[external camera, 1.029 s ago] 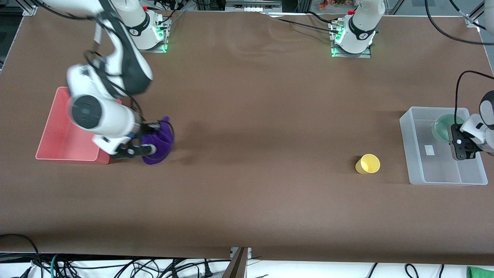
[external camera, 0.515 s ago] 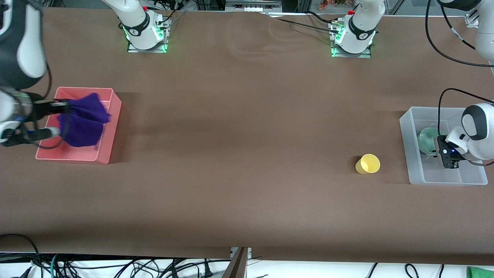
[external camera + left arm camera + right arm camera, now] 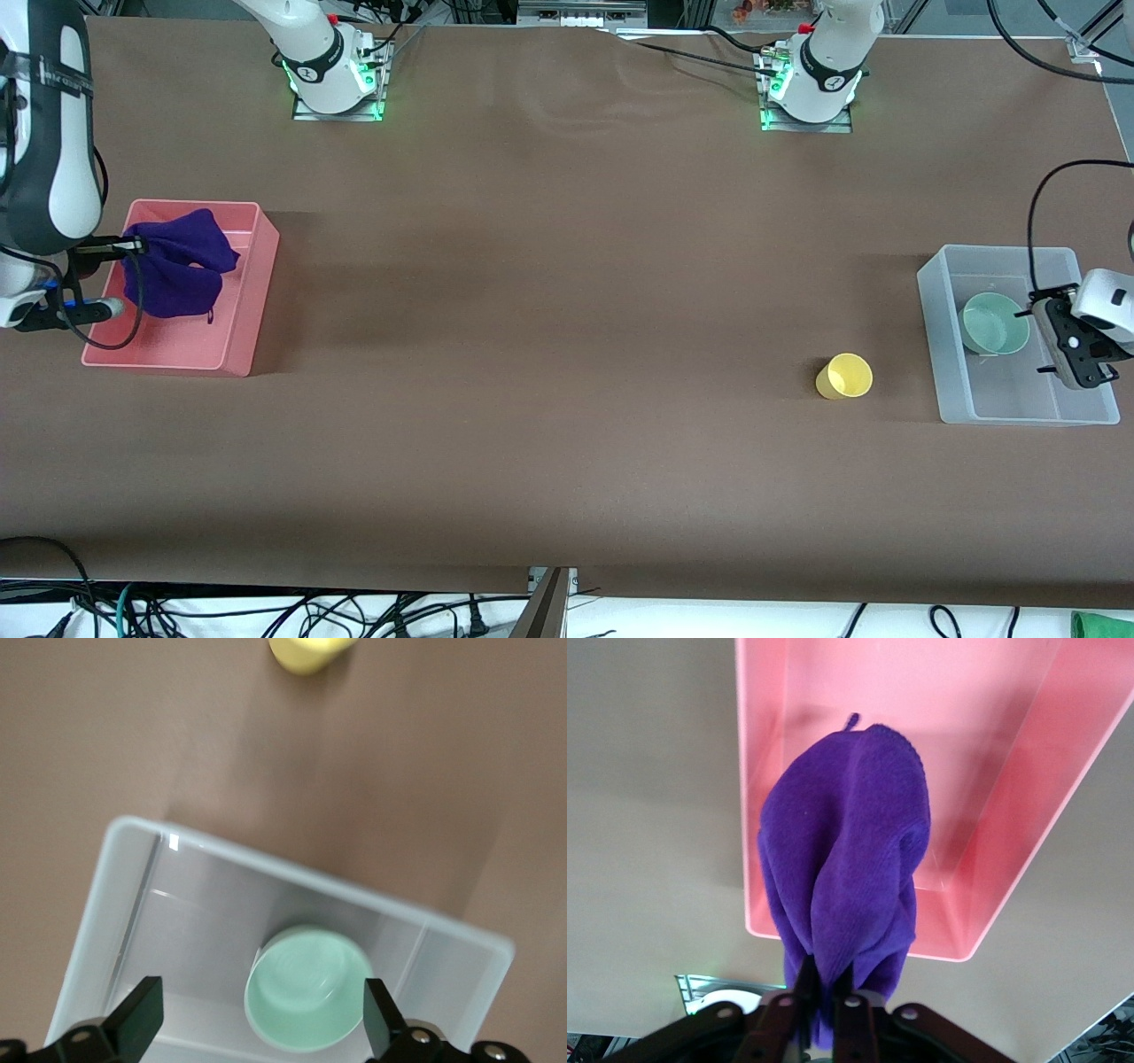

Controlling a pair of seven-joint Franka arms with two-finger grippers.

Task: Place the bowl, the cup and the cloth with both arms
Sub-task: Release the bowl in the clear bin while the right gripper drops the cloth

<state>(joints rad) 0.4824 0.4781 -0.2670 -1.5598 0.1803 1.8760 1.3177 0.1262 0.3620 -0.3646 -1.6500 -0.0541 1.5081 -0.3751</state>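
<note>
We hold the purple cloth (image 3: 846,864) pinched at its top fold in the right gripper (image 3: 826,992), whose two fingers are clenched on the fabric, and it hangs bunched over the pink bin (image 3: 239,292) near the tabletop's edge at the right arm's end. Its lower folds appear to reach down inside the bin, though we cannot tell whether they touch the floor. To finish this step well, we judge that the cloth should be lowered until most of it rests in the bin, kept centred so nothing drapes over the wall, and only then let go, with the gripper rising straight up so the fabric does not snag. At the left arm's end of the tabletop, the mint-green bowl (image 3: 310,988) sits upright inside the clear bin (image 3: 120,904). The left gripper (image 3: 261,1019) hovers over that bin with its fingers spread wide and nothing between them. The yellow cup (image 3: 844,376) stands on the bare tabletop just beside the clear bin, toward the middle, not yet placed; it is likely the left arm's next pick.
</note>
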